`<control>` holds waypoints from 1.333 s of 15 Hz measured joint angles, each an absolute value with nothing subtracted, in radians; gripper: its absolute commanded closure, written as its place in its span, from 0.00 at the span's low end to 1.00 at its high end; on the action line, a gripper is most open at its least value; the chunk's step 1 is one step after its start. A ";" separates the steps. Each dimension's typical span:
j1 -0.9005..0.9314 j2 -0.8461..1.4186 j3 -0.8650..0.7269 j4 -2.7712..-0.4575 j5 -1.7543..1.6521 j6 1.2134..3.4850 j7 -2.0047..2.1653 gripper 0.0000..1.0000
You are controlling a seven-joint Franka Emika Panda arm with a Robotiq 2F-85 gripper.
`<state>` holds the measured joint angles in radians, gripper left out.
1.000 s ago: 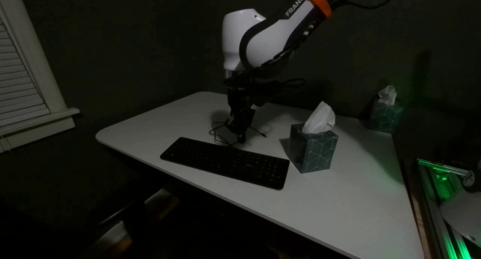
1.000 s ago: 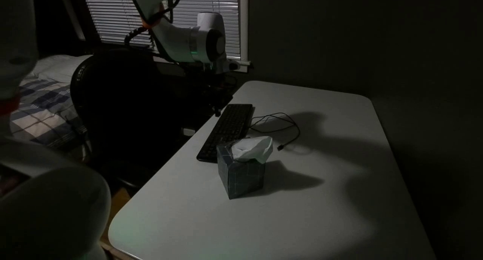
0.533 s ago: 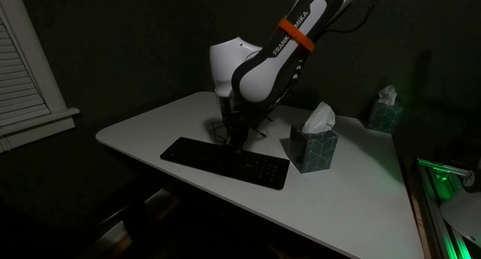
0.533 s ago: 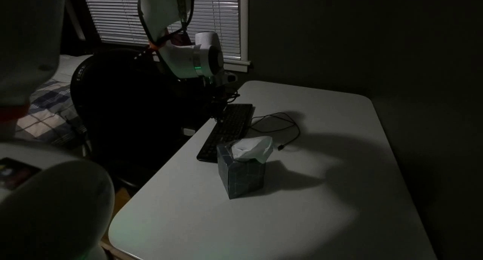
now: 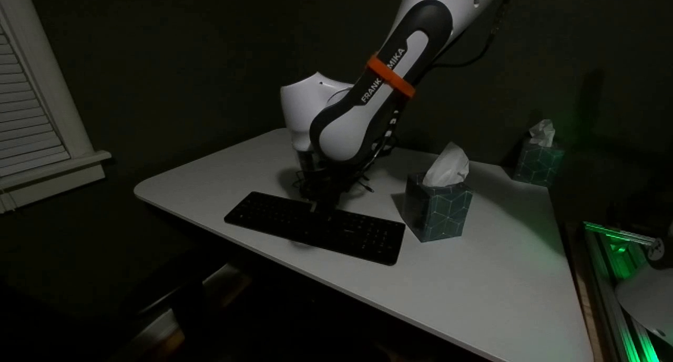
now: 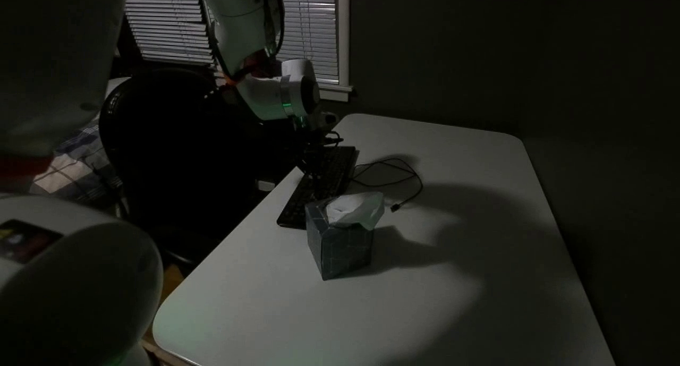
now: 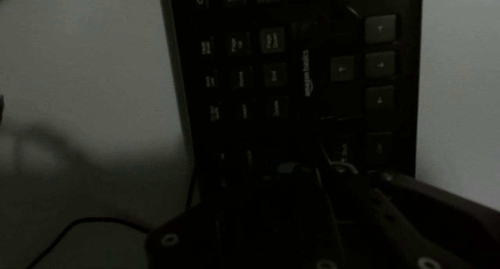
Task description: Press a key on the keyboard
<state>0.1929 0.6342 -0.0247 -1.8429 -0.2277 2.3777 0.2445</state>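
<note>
Black plastic, long and flat, the keyboard point(image 5: 315, 230) lies on the white, round-cornered counter point(image 5: 473, 288), close to one edge and near the teal, patterned cardboard tissue box point(image 5: 441, 209). The slim black fingers point(image 7: 353, 195) appear brought together, with nothing visible held between them; in the wrist view their tips show dimly over the keyboard, near the dark, square Delete key point(image 7: 276, 108). Reaching the keyboard seems done, then. Whether any key is touched or pushed down I cannot tell, since shadow hides what lies beneath the tips. What likely remains is a definite press and lifting clear.
</note>
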 measured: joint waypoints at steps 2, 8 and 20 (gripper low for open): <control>0.194 0.654 -0.025 -1.817 -0.228 2.361 0.245 1.00; 0.201 0.685 -0.025 -1.752 -0.228 2.279 0.245 1.00; 0.205 0.451 -0.010 -1.822 -0.217 2.209 0.207 0.45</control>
<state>0.2045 0.4509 -0.0104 -1.8221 -0.2168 2.2093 0.2073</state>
